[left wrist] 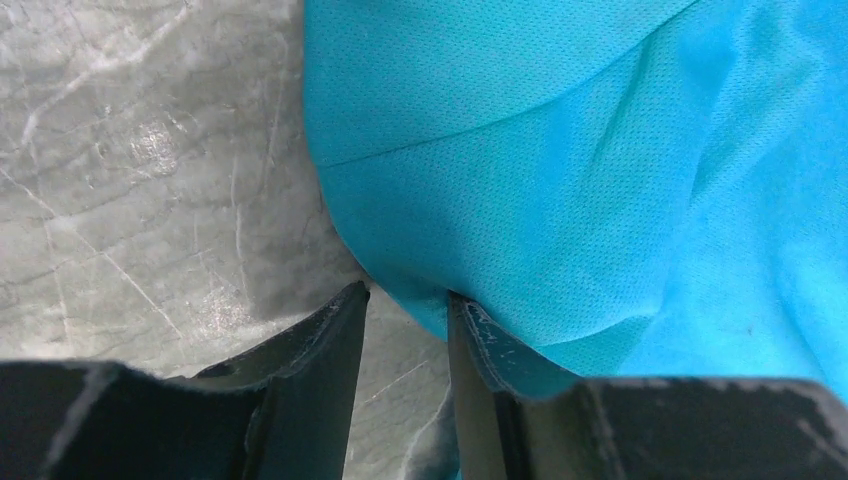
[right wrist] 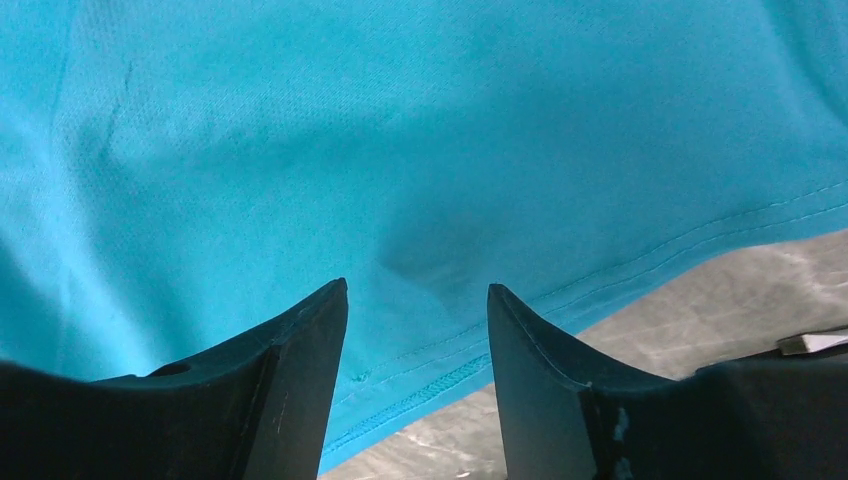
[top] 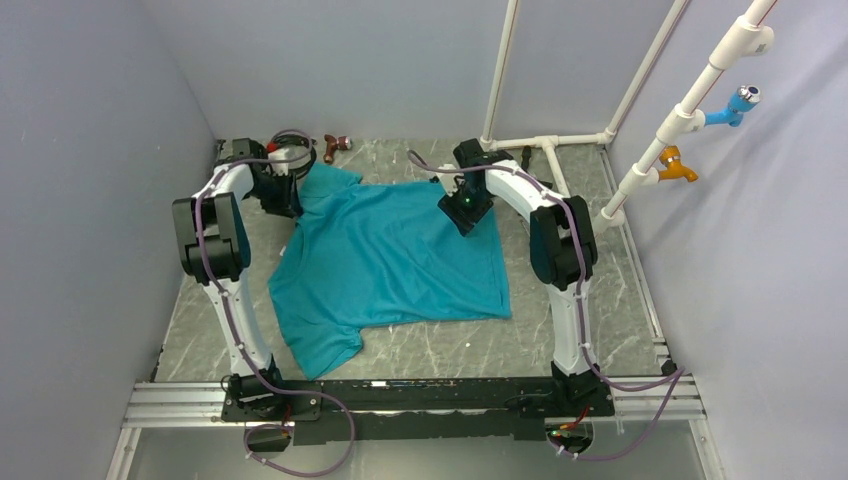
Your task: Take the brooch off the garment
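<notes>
On the grey table (top: 420, 345): I see the shirt (top: 400, 255) spread nearly flat across the middle, with one sleeve pointing toward the arm bases.
Brooch: I can't find it in any view. Only teal cloth shows, so it may sit under an arm, in a fold or on the underside; I can't tell which.
Left gripper (left wrist: 405, 295): it is at the shirt's far left corner. The jaws are parted by a narrow gap with bare table showing through, and the cloth's edge just reaches the fingertips. As far as I can see it is not pinched.
Right gripper (right wrist: 418, 285): it is at the shirt's far right edge, low over the cloth just inside the hem (right wrist: 640, 255). The jaws stand wide with nothing in them.
Dimple (right wrist: 420, 262): a small shadowed pucker lies in the cloth just ahead of the right jaws, centred on their gap. I can't say whether a disc sits beneath it.
Direction: if that pucker is the brooch, it lies straight ahead of the right jaws, so the right arm is much the nearer. The left arm is well apart, across the shirt.
Axis: a round disc has no long side, so I judge any jaw angle would do. The hem slants across the right wrist view.
Next: I'd first confirm the pucker, with the left jaws pinning the cloth.
</notes>
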